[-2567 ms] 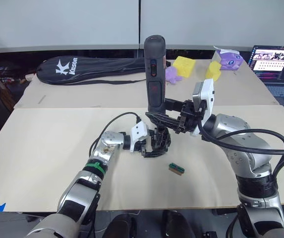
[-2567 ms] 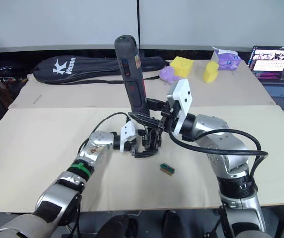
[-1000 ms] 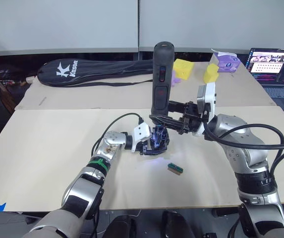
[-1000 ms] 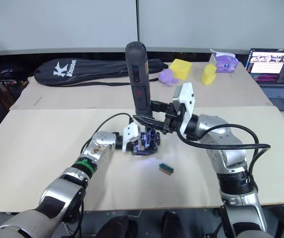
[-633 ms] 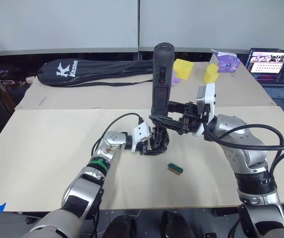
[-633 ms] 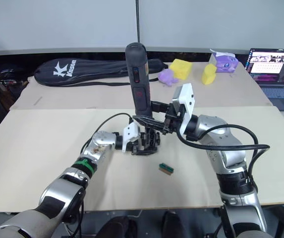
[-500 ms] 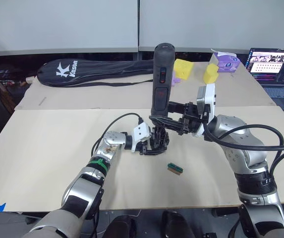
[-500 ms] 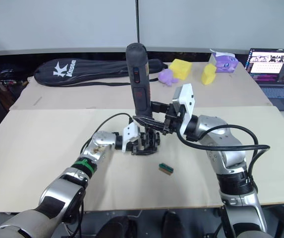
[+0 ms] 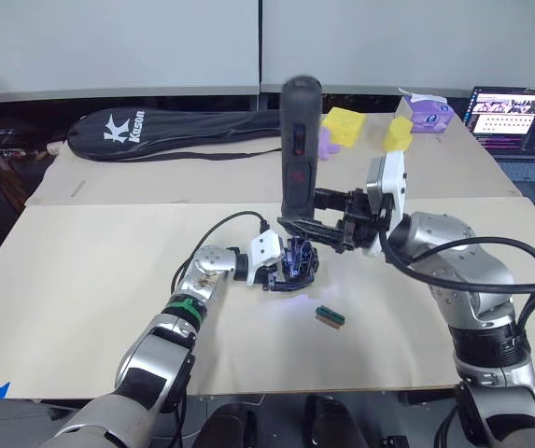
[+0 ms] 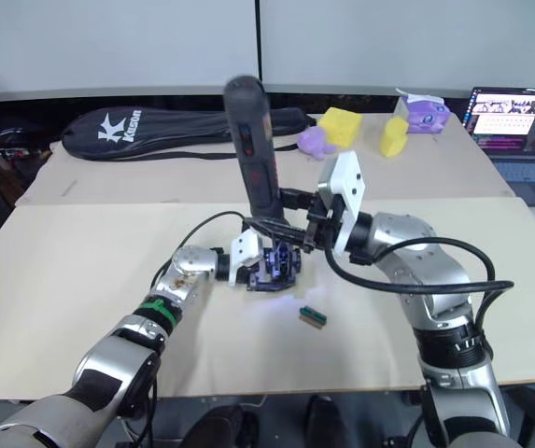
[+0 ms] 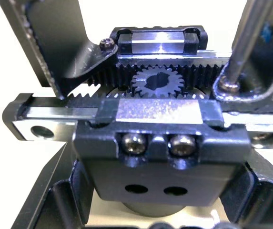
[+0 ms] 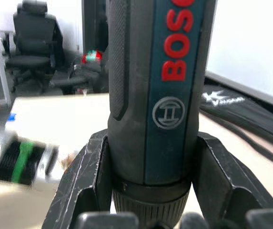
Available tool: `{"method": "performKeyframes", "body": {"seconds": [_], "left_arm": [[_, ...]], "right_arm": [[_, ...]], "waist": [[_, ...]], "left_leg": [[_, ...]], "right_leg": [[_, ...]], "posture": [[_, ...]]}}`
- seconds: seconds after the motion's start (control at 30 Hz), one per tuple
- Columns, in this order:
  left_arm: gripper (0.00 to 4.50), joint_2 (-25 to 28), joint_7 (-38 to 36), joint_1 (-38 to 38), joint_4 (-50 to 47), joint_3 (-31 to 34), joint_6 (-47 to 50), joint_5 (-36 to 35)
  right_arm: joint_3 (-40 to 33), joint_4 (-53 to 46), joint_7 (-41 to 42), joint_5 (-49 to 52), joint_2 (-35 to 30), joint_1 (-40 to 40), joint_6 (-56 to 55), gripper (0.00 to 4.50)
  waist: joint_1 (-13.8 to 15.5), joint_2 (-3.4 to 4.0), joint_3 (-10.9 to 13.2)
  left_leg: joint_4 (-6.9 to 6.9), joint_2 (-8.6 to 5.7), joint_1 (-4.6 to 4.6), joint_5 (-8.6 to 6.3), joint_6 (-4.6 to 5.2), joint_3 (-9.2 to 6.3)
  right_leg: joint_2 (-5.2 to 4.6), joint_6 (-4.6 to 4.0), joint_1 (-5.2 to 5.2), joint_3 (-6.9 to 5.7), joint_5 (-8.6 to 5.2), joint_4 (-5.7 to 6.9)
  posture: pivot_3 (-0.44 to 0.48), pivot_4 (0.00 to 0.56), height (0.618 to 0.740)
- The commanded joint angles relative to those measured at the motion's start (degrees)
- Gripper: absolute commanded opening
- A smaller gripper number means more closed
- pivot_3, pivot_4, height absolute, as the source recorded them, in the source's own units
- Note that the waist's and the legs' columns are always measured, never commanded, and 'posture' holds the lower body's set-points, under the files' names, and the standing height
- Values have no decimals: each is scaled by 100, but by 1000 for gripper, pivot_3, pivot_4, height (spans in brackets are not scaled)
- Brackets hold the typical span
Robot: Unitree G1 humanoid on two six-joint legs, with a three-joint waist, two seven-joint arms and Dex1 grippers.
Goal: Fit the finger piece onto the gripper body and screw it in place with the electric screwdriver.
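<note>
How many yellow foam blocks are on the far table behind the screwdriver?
2. One yellow foam block lies just right of the electric screwdriver, beside a purple toy. The other yellow block stands further right, near the purple box. More may be hidden behind the screwdriver.

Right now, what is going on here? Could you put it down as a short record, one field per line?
Right gripper: shut on the electric screwdriver, held nearly upright
Left gripper: shut on the gripper body, at table level
Screwdriver bit: tip on a screw at one end of the body
Light: bluish glow on the table under the body
Finger piece: cannot single it out
Green block: loose on the table, just right of the work
Background: racket bag, yellow blocks, laptop
</note>
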Motion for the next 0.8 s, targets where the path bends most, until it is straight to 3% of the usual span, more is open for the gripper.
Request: {"method": "performKeyframes", "body": {"seconds": [0.03, 0.13, 0.27, 0.37, 0.47, 0.6, 0.8], "left_arm": [[2820, 65, -74, 10, 58, -6, 0, 77], [2820, 69, -104, -8, 91, -6, 7, 93], [2820, 110, -107, -133, 170, 26, 83, 110], [4299, 224, -250, -195, 183, 50, 92, 90], [4500, 345, -449, -166, 74, 61, 118, 46], [4500, 914, -1316, 235, -920, 16, 253, -179], [4500, 1581, -2178, 1253, -3263, -166, 1447, -877]], "right_arm": [[-729, -608, -496, 809, 53, -736, 223, 1928], [-874, -837, -703, 1438, 27, -852, 667, 1928], [-919, -1289, -610, 2031, -181, -441, 997, 1928], [-1010, -1634, -403, 2387, -500, 106, 1187, 1928], [-1133, -1885, -350, 2531, -739, 601, 1175, 1928], [-1377, -2651, -313, 2356, -1077, 1748, 958, 1928], [-1490, -3282, -478, 1393, -976, 3201, 226, 1928]], "waist": [[6, 0, 0], [5, 0, 0], [2, -2, 0], [-3, -3, 1], [7, -5, 3], [17, -6, 4], [25, -3, 5]], "left_leg": [[-1, 1, 0, 0, 0, -1], [-8, 7, 6, -4, 6, -11], [-8, 7, 6, -15, 25, -9], [-7, 6, 4, -33, 56, -9], [-8, 7, 3, -33, 55, -9], [-7, 7, -4, -34, 58, -9], [-3, 10, -2, -34, 56, -7]], "right_leg": [[1, 0, -1, -2, 0, -1], [2, 0, 12, -12, 0, -5], [1, 0, 19, -11, 0, -6], [0, 0, 17, -10, 0, -7], [1, 0, 14, -13, 0, -7], [-1, 0, 15, -12, 0, -9], [-2, 1, 17, -3, -1, -19]], "posture": [[0, 150, 723], [0, 150, 723], [0, 150, 723], [0, 150, 723], [0, 150, 723], [0, 150, 723], [0, 150, 723]]}}
